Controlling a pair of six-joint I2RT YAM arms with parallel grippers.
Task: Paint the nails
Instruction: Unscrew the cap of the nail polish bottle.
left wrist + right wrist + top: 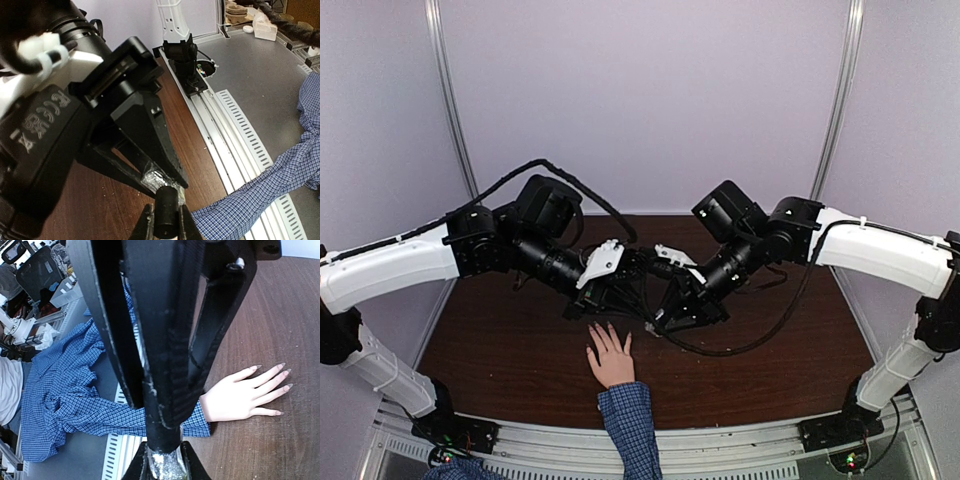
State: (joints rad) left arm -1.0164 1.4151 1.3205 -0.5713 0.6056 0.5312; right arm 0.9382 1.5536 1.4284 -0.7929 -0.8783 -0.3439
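A light-skinned hand (611, 362) with a blue checked cuff (626, 400) lies flat on the brown table, fingers spread. In the right wrist view the hand (240, 395) shows long pointed nails (281, 364). Both grippers meet just above and behind it. My right gripper (165, 454) is shut on a small glittery polish bottle (167, 467). My left gripper (166, 212) is shut on the bottle's black cap (166, 199), which sits on the bottle (159, 178). In the top view the left gripper (623, 290) and right gripper (667, 305) hide most of the bottle.
The sleeve (260, 190) runs off the table's near edge over a slotted metal rail (720, 440). A black cable (750, 340) loops above the table right of the grippers. The right arm's base (186, 60) stands at the near edge.
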